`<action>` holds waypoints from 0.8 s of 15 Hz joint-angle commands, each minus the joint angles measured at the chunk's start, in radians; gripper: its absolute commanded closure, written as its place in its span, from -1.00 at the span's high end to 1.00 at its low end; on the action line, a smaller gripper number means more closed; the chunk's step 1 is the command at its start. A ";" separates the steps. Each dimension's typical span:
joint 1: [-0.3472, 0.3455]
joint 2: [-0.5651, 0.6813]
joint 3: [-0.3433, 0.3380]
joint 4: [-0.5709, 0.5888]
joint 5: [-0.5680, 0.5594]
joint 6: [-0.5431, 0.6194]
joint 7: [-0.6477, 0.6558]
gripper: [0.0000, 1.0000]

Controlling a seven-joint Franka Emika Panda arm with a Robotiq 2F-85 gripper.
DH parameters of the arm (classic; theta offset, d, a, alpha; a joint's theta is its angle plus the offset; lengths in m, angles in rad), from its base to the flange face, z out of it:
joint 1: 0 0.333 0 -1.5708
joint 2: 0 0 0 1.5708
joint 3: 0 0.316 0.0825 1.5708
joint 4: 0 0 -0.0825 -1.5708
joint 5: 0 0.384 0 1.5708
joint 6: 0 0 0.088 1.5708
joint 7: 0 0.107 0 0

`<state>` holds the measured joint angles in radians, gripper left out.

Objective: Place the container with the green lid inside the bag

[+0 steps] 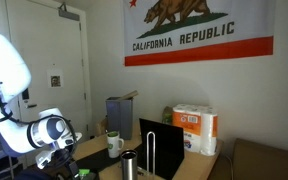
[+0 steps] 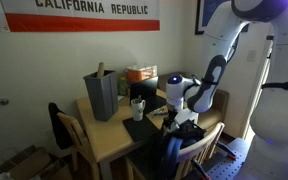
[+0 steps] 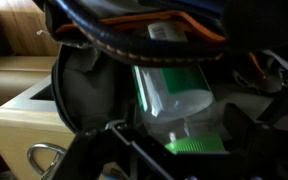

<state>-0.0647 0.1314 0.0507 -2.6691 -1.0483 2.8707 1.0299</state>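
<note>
In the wrist view the container with the green lid (image 3: 174, 100), a pale bottle, lies between my dark fingers, its bright green cap toward the camera. My gripper (image 3: 181, 150) is open around it. The bottle reaches into the open mouth of a dark bag with orange trim (image 3: 84, 95). In an exterior view my gripper (image 2: 180, 118) hangs low over that dark bag (image 2: 174, 152) on a chair at the table's front. In an exterior view my gripper (image 1: 66, 156) is low at the left; the bottle and bag are mostly hidden there.
On the wooden table (image 2: 109, 140) stand a grey upright bin (image 2: 101, 95), a white mug (image 1: 114, 145), a steel tumbler with a dark lid (image 1: 129, 166), a black panel (image 1: 160, 146) and a pack of paper rolls (image 1: 196, 130). A wooden chair (image 2: 69, 135) stands beside the table.
</note>
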 commanded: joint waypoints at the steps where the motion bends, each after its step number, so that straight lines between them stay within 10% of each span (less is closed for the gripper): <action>1: 0.008 0.025 0.006 0.020 -0.001 0.002 0.009 1.00; 6: 0.012 0.014 0.054 0.041 0.142 -0.044 -0.100 1.00; 12: 0.120 -0.060 0.103 0.163 0.624 -0.327 -0.487 1.00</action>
<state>-0.0122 0.1345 0.1500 -2.5691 -0.6000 2.7022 0.7006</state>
